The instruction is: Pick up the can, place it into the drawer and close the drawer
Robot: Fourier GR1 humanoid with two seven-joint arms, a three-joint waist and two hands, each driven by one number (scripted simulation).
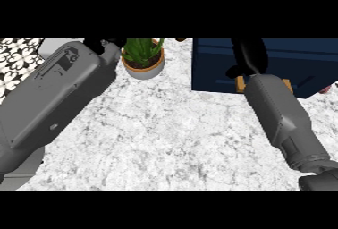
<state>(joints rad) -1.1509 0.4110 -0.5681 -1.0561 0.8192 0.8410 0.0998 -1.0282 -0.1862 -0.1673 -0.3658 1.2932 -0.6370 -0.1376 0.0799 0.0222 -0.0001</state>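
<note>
The dark blue drawer (300, 62) stands at the upper right of the marble counter (171, 134). My right hand (249, 56) reaches over it, a black shape against the dark inside. My right forearm (284, 120) runs up to it from the lower right. A tan-orange thing (241, 84) peeks out on both sides of the right wrist at the drawer's near edge; I cannot tell whether it is the can. Only a black bit of my left hand (105, 44) shows at the top, beyond the big left forearm (52, 94).
A potted green plant (143, 60) in a white pot stands at the top centre, next to the left hand. A small red thing (326, 89) shows at the right edge. Patterned tiles (16, 58) lie beyond the counter's left edge.
</note>
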